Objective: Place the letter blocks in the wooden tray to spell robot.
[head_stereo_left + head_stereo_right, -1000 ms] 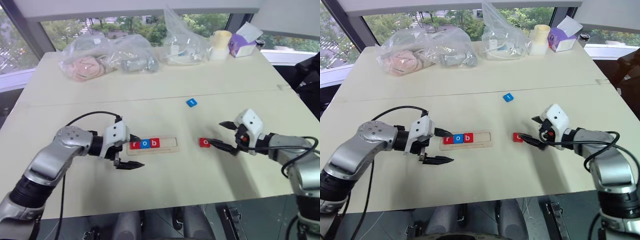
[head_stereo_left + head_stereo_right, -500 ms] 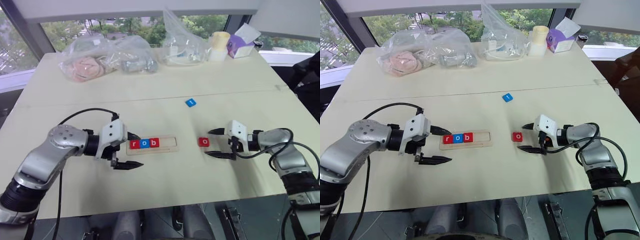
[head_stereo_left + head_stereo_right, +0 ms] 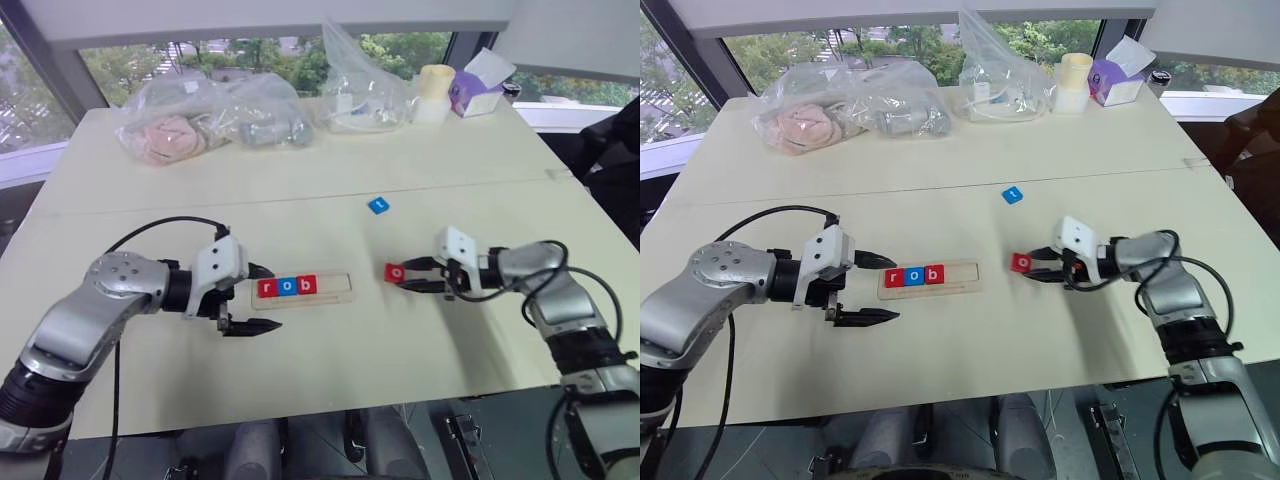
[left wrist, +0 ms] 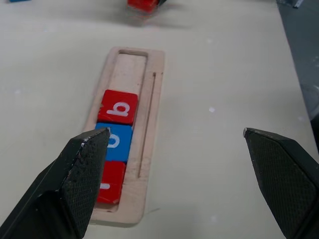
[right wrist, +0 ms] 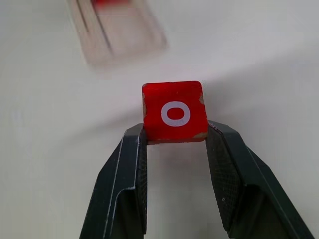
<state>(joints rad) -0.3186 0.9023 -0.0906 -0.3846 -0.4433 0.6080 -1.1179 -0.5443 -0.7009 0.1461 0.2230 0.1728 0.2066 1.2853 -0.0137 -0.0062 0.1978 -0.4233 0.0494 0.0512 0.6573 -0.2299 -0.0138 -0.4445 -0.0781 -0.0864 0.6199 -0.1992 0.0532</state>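
Right hand (image 3: 404, 279), black-fingered, is pinching the red square letter block with a white o (image 5: 174, 111) by its two side edges, the block sitting at the fingertips just above the tabletop (image 3: 330, 370), a little to the right of the long pale wooden tray (image 3: 304, 288). That tray lies crosswise near the middle of the tabletop, and its recessed slot holds a red r block (image 3: 267, 288), a blue o block (image 3: 288, 287) and a red b block (image 3: 307, 285) touching side by side at the left end, leaving the right part of the slot bare. Between the tray's right edge and the held block there is open surface. Left hand (image 3: 258, 297) hovers at the tray's left end with its fingers spread wide, holding nothing. A small blue square letter block (image 3: 378, 205) lies farther back, well apart from the tray. Along the far edge sit clear plastic bags (image 3: 215, 112), a pale cup (image 3: 432, 92) and a purple tissue box (image 3: 478, 84).
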